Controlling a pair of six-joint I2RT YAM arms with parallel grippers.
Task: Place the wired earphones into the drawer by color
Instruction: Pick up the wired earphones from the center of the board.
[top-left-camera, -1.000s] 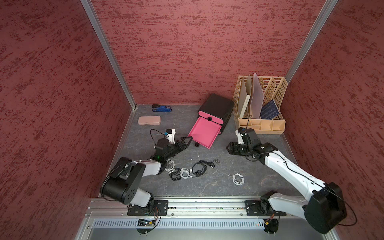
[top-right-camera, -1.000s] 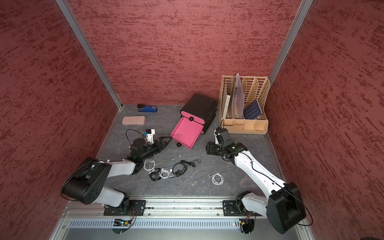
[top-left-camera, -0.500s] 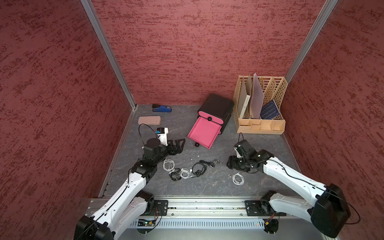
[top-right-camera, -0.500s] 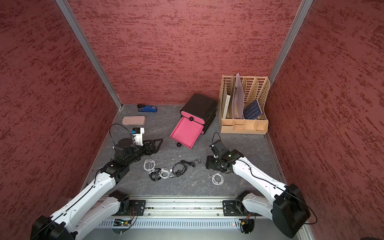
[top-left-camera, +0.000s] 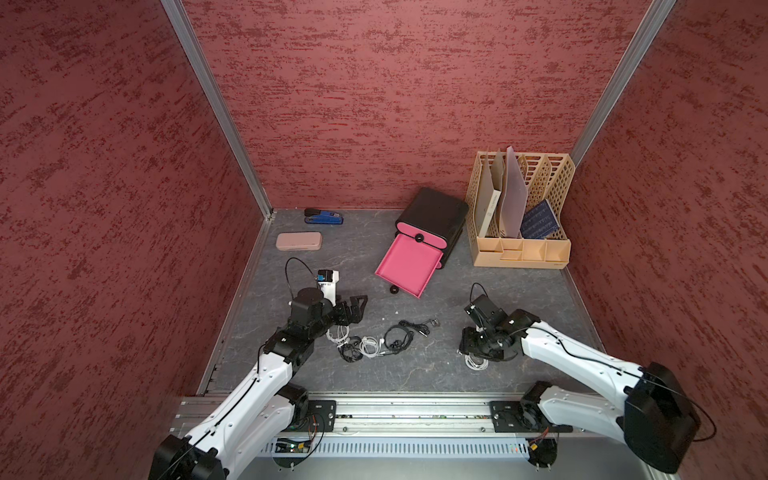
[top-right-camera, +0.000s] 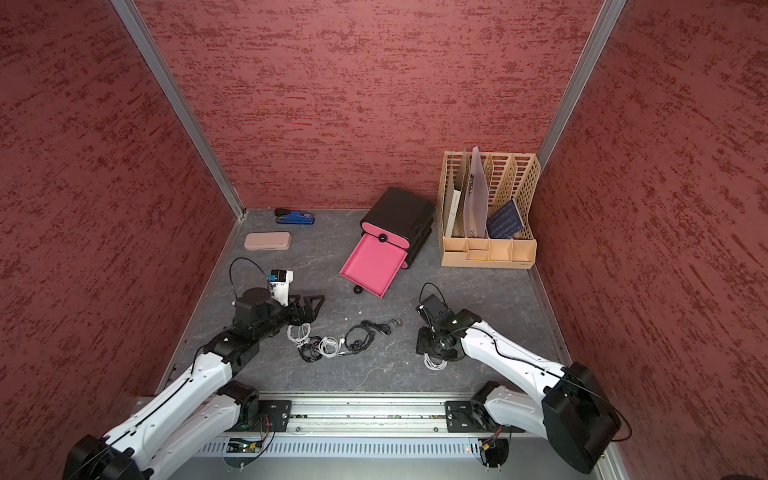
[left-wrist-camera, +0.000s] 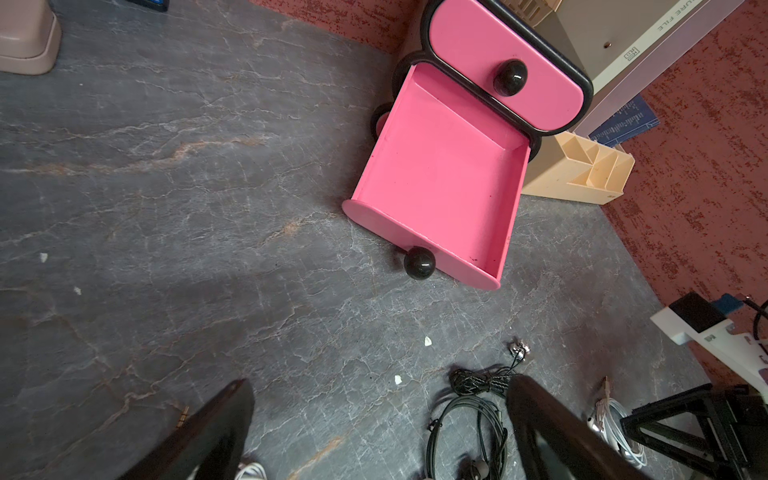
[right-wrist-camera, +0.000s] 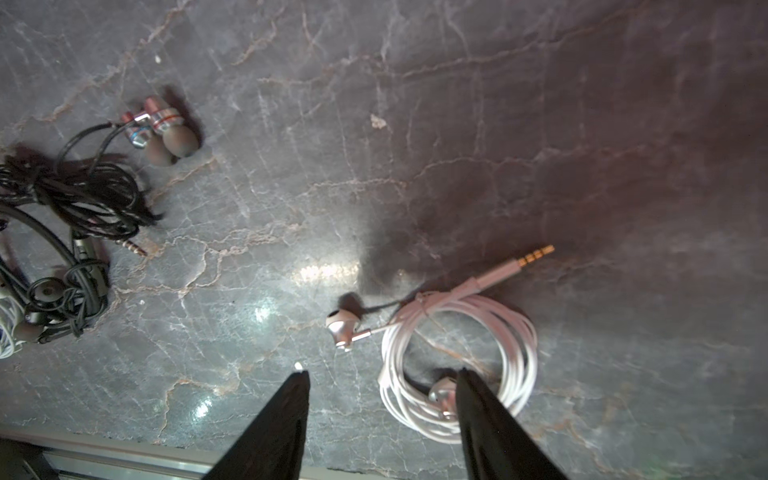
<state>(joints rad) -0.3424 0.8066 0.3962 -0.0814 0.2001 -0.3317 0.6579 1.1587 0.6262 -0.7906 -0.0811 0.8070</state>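
The pink drawer (top-left-camera: 409, 266) (left-wrist-camera: 440, 178) stands pulled open and empty. Several wired earphones lie in a cluster mid-table: white coils (top-left-camera: 338, 333) (top-left-camera: 370, 345) and black bundles (top-left-camera: 399, 336) (left-wrist-camera: 469, 419). One white coil (top-left-camera: 476, 362) (top-right-camera: 434, 362) (right-wrist-camera: 457, 365) lies apart to the right. My right gripper (top-left-camera: 471, 354) (right-wrist-camera: 382, 374) is down on it, open; one finger stands inside the loop, the other outside it. My left gripper (top-left-camera: 355, 309) (left-wrist-camera: 378, 384) hovers wide open and empty over the cluster's far left edge.
The black cabinet (top-left-camera: 432, 212) has its upper pink drawer (left-wrist-camera: 498, 62) closed. A beige file rack (top-left-camera: 519, 245) stands at the back right. A pinkish case (top-left-camera: 298, 241) and a blue stapler (top-left-camera: 324, 216) lie at the back left. A metal rail (top-left-camera: 395, 415) runs along the front.
My right gripper has travelled from beside the file rack toward the front and down onto the lone white coil, its jaws narrowing. The left arm has unfolded; its gripper stays near the cluster.
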